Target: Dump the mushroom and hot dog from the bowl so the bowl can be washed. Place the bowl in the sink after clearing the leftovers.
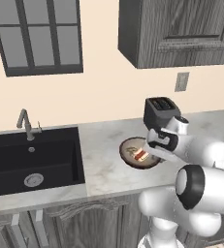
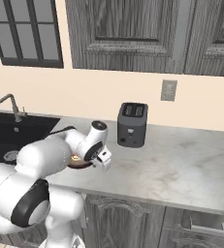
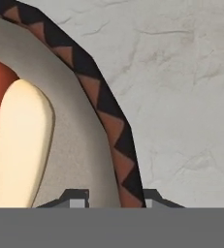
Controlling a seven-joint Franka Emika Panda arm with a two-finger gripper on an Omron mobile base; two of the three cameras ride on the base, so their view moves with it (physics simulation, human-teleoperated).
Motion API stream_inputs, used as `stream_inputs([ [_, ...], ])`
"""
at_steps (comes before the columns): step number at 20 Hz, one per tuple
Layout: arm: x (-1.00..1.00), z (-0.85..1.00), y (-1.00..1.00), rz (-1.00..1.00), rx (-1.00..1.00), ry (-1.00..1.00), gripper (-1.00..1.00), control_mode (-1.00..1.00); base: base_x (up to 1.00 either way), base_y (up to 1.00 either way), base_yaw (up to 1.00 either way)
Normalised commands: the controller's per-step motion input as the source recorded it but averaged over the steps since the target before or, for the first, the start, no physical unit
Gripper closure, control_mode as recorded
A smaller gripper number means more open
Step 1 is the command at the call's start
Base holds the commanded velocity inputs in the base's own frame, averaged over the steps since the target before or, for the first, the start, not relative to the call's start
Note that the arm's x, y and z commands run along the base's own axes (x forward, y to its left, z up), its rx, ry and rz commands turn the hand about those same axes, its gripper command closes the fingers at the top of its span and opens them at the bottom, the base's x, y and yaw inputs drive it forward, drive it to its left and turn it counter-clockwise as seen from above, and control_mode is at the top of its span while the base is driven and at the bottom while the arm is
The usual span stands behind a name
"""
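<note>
The bowl (image 1: 125, 158), with its dark brown patterned rim (image 3: 100, 99), sits flat on the marble counter (image 1: 101, 160) just right of the sink (image 1: 16, 162). Inside it lie the hot dog (image 1: 141, 155), whose red sausage and pale bun (image 3: 21, 140) show close up in the hand view, and a small dull mushroom (image 1: 131, 151). My gripper (image 3: 116, 199) reaches down at the bowl's right edge, one fingertip inside the rim and one outside, pinching it. In the right base view my arm hides most of the bowl (image 2: 79, 163).
A black toaster (image 1: 159, 110) stands close behind the bowl against the wall. The grey gooseneck faucet (image 1: 25, 123) rises at the back of the sink. Bare counter (image 2: 181, 160) stretches to the right of the toaster (image 2: 132, 124). Wall cabinets hang overhead.
</note>
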Motion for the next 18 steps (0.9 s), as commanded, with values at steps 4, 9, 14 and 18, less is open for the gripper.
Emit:
stream_inputs([
  [4,-0.48,0.43,0.00,-0.15,0.00,-0.25,1.00,-1.00,0.00,0.00,0.00],
  [9,-0.31,0.81,0.00,-0.17,0.00,-0.09,1.00,-1.00,0.00,0.00,0.00],
  [14,-0.15,0.95,0.00,-0.08,0.04,0.11,1.00,-1.00,0.00,0.00,0.00],
  [18,-0.10,0.77,-0.13,0.00,0.11,0.12,1.00,-1.00,0.00,0.00,0.00],
])
